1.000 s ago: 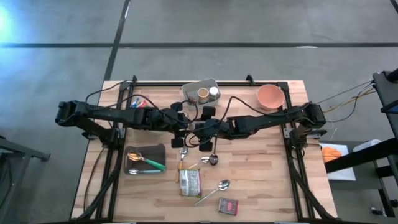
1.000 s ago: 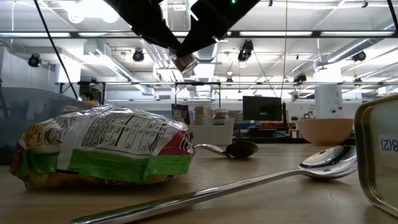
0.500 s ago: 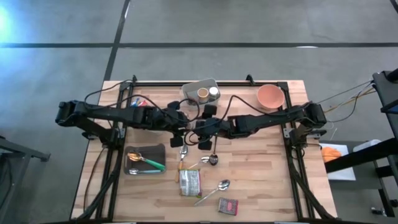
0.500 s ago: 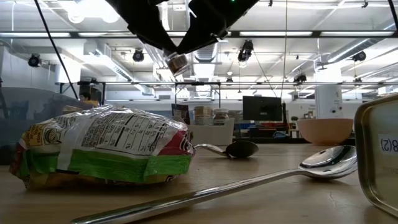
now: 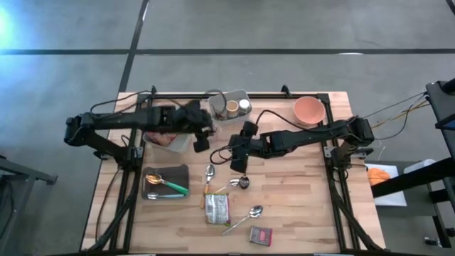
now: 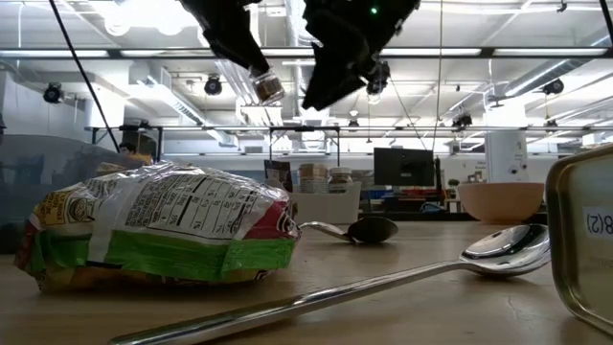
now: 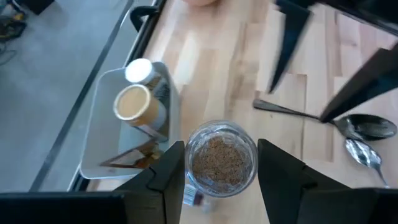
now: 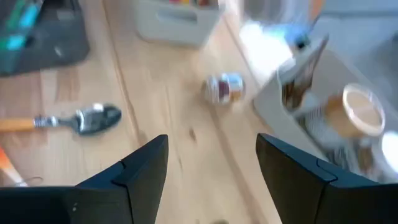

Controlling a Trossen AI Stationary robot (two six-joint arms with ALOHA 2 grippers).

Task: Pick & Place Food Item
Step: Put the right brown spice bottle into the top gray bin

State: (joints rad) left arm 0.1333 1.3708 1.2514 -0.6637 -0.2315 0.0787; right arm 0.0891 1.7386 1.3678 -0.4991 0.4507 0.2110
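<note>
**Small jar of grains held above the wooden desk**

Wooden planks make up the desk (image 5: 298,206), which stands on a grey concrete floor. Near its far edge sits a grey tray (image 5: 222,100) holding two small containers, and to its right a pink bowl (image 5: 309,110).

Left pincer (image 5: 202,135) is raised over the desk just left of the tray, its fingers (image 7: 171,171) clamped on either side of a small glass jar (image 7: 221,160) filled with brown grains. In the low view the same jar (image 6: 267,88) hangs tilted in the air, well above the desk top, with nothing under it.

Right pincer (image 5: 238,160) hovers nearby, toward the desk's middle, its fingers (image 8: 144,165) spread apart and holding nothing. It is separate from the jar.

Nearer the front edge lie a crumpled green and white food packet (image 5: 217,208), a long spoon (image 5: 245,217) beside it, and a small dark red packet (image 5: 261,235). Two more spoons (image 5: 240,182) rest just below the right pincer. A dark tray (image 5: 165,183) on the left side carries a green-handled utensil. In the low view the food packet (image 6: 163,235) fills the foreground, flat on the wood.
</note>
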